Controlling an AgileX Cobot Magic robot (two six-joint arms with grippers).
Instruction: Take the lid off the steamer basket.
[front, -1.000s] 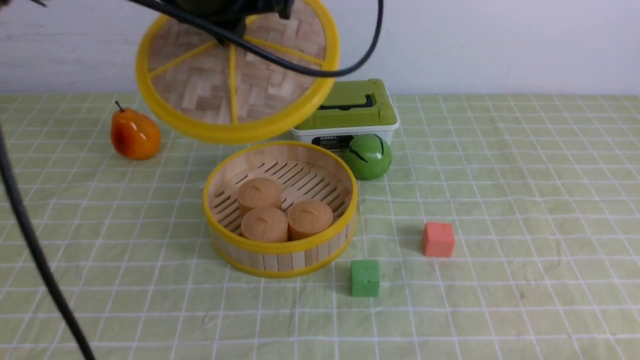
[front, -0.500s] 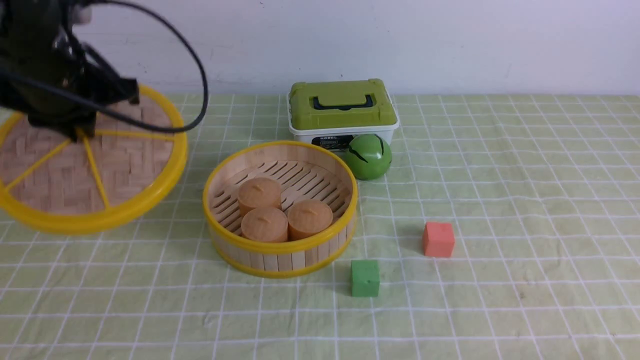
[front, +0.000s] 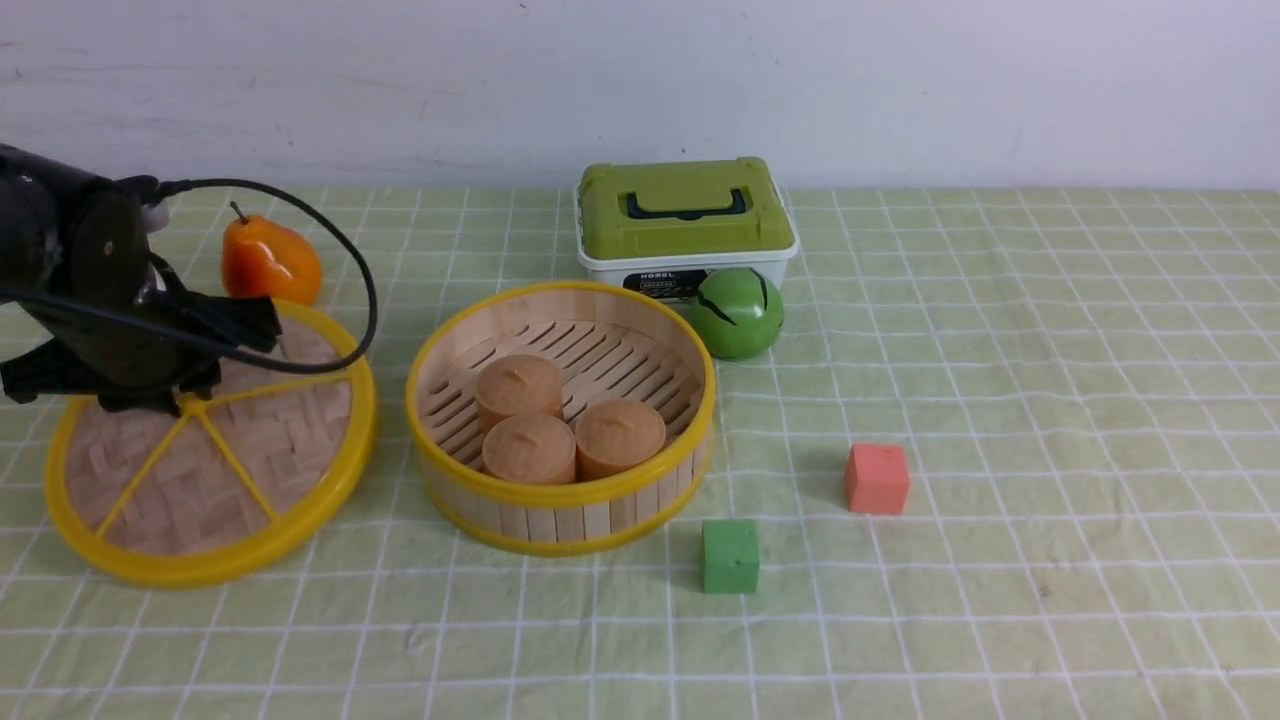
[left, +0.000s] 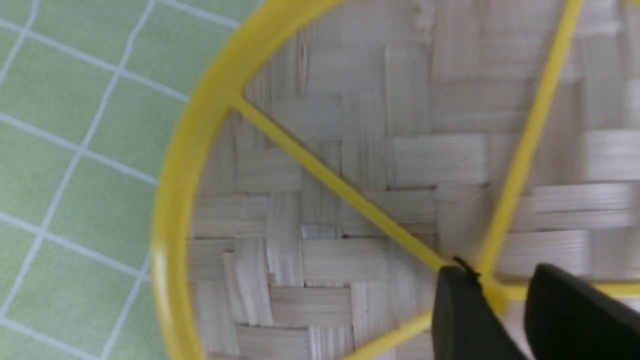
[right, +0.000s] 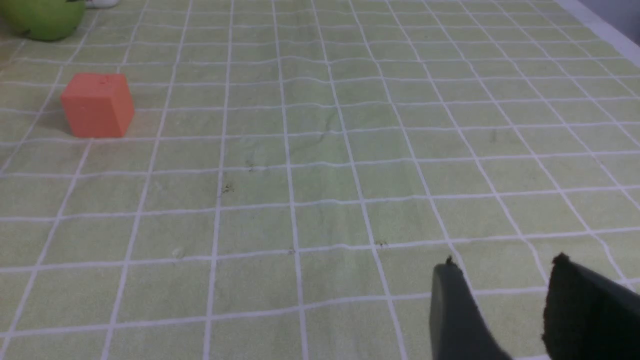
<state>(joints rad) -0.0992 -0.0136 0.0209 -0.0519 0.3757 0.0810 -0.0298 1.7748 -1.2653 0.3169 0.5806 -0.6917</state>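
Lowered close to the table (front: 980, 600) since the earlier frame, the yellow-rimmed lid (front: 290, 450) is still tilted near the left edge, left fingers (left: 505, 300) parted around its centre knob, steamer basket (front: 568, 520) uncovered beside it, three buns (front: 530, 450) inside, right fingers (right: 505, 305) parted and empty.

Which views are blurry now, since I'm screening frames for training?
Left wrist view: lid weave mostly crisp, gripper fingertips soft. Right wrist view: gripper fingertips blurred, red block fairly clear. Front view: basket and buns reasonably sharp.
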